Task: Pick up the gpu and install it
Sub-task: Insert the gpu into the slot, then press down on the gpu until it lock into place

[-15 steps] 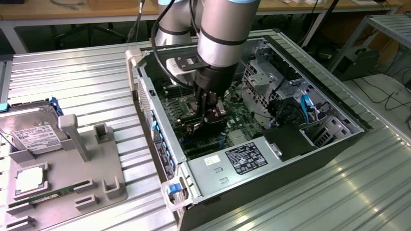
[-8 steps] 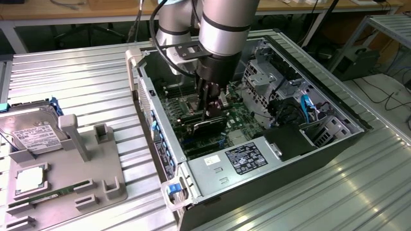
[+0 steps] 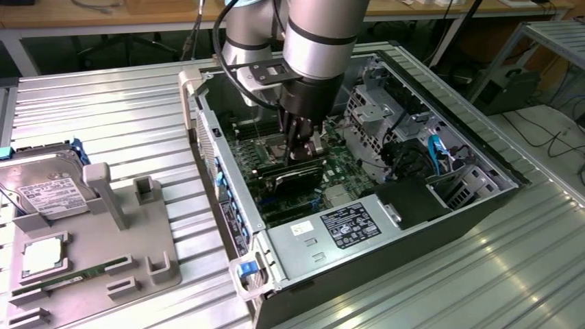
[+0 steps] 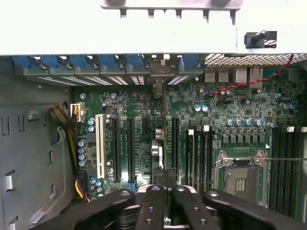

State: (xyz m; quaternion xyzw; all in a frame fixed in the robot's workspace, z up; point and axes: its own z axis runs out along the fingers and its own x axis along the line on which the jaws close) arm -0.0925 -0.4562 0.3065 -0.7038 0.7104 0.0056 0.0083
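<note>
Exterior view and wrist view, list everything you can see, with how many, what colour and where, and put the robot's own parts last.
open computer case: one, grey metal, lying on the slatted metal table.
green motherboard: one, inside the case.
thin black gpu card: one, edge-on over the motherboard, held by the gripper.
white expansion slot: one, on the motherboard among black slots.
empty silver processor socket: one, on the motherboard.
blue slot clips: a row, along the case's rear wall.
power supply with white label: one, silver, in the case's near corner.
grey holder tray: one, on the exterior view's left.
silver hard drive: one, on the tray.
robot arm: one, silver.
black gripper: one, reaching into the case.
</note>
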